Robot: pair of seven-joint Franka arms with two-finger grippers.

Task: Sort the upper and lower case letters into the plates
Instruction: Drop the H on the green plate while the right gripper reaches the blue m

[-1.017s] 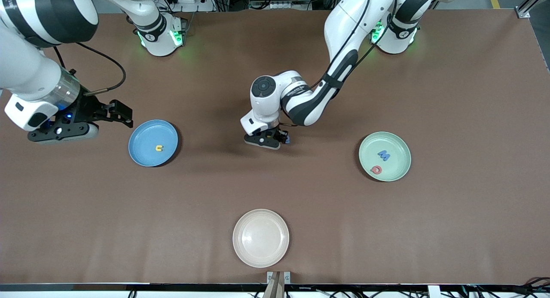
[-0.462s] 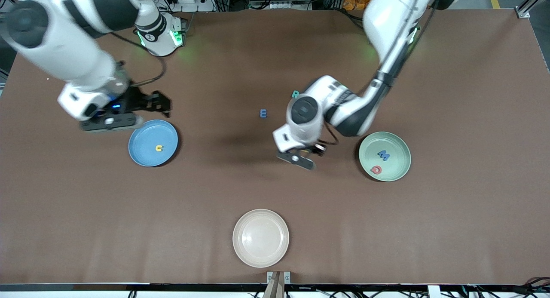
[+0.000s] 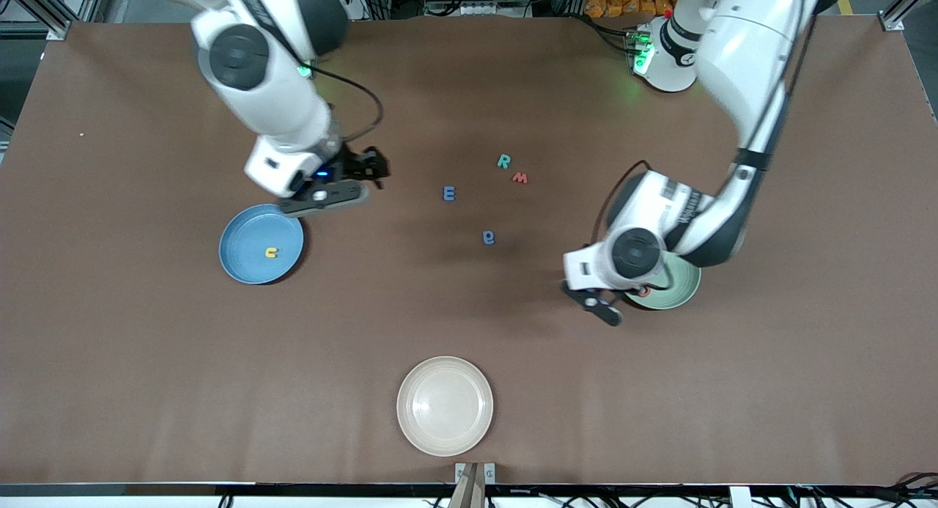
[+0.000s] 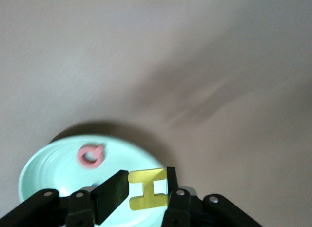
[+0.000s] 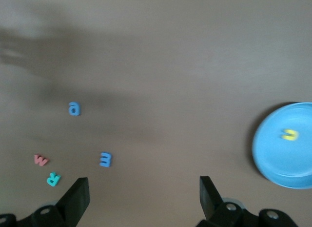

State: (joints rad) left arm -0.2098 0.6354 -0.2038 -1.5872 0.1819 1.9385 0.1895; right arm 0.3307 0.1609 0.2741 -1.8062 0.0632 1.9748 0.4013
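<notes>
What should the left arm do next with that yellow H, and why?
Probably carry it a little farther over the mint green plate and then open. The left gripper is shut on the yellow H at the plate's edge, and a red letter already lies inside. The right gripper is open over bare table.

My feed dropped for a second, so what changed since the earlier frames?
The left gripper carried the yellow H from mid-table to over the green plate. The right gripper, open, swung from the table's end toward the loose letters. Plates, the yellow u and red piece stayed put.
</notes>
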